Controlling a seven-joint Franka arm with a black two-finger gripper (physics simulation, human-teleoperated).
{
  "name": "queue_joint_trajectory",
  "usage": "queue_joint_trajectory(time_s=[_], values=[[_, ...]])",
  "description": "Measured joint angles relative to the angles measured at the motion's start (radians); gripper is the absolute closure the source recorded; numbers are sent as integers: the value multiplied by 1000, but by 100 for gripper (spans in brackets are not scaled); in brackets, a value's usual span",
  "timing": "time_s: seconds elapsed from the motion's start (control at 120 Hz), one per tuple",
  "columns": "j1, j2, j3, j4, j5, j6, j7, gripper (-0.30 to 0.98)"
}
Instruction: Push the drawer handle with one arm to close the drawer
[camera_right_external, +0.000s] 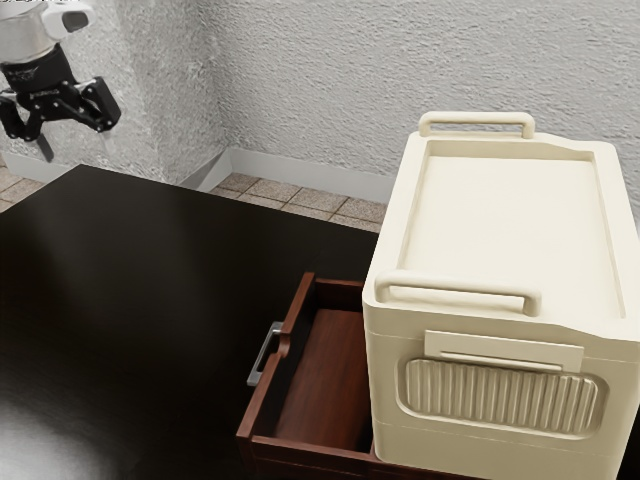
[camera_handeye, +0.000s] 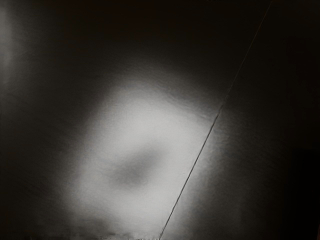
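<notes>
In the exterior view, we lost the upper part of the white robot arm (camera_right_external: 28, 32) past the upper left corner, and the lettering on the black two-finger gripper (camera_right_external: 75, 143) was too small for us to read. The cream plastic box (camera_right_external: 505, 215) hid one end of the reddish-brown wooden drawer (camera_right_external: 325, 375) from us, and the lower edge cut both. The glossy black table (camera_right_external: 150, 290) ran out of frame. In the wrist view, we could not make out the blurred dark patch (camera_handeye: 140, 167).
</notes>
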Motion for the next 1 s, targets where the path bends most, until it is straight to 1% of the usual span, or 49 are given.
queue_joint_trajectory(time_s=[0.133, 0.192, 0.267, 0.317, 0.375, 0.417, 0.45, 0.575, 0.675, 0.808, 0.908, 1.0], values=[[-3, -27, 1, -30, 8, 0, -183, 0], [-5, -34, 21, -62, 10, 0, -252, 0], [-41, -52, 31, -74, 11, -24, -331, 0], [-50, -52, 38, -76, 27, -42, -359, 0], [-54, -43, 42, -101, 53, -37, -355, 0], [-54, -37, 43, -140, 76, -12, -341, 3], [-51, -28, 44, -175, 93, 19, -323, 9], [-18, 6, 32, -265, 115, 127, -258, 41], [-19, 21, 30, -356, 127, 231, -202, 58], [-22, 46, 28, -426, 135, 371, -90, 69], [-22, 77, 29, -446, 143, 459, 42, 73], [-23, 90, 24, -480, 168, 561, 192, 75]])
